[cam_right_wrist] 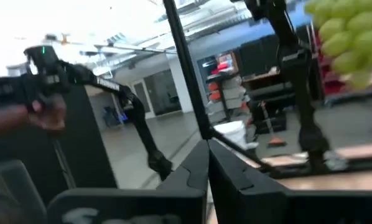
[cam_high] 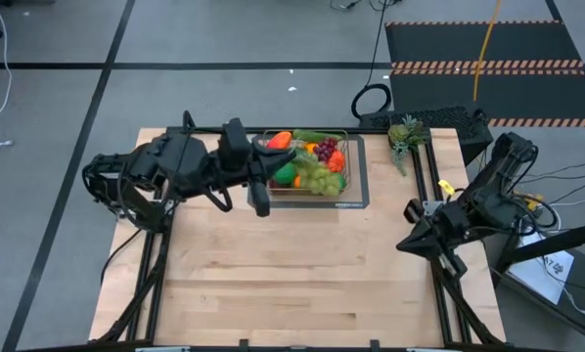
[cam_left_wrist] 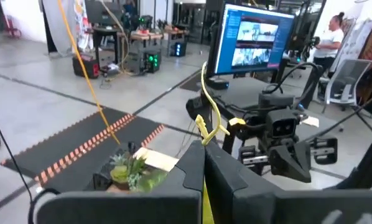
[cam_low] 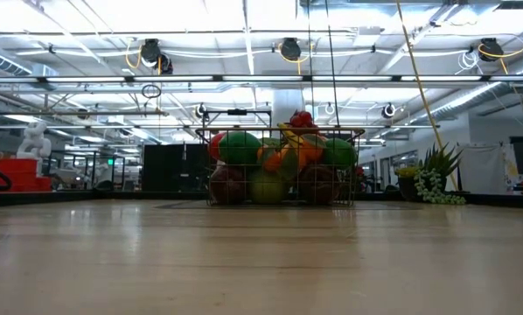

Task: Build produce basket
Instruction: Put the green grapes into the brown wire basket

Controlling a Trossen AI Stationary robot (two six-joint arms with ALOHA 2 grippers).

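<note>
Spiky plant [cam_high: 406,134] beside basket [cam_high: 354,166], apparently apart.

You've got bright, even overhead light w/ soft shadows; ceiling lamps [cam_low: 283,48] glare in low view, right wrist view motion-blurred, washed out.
</note>
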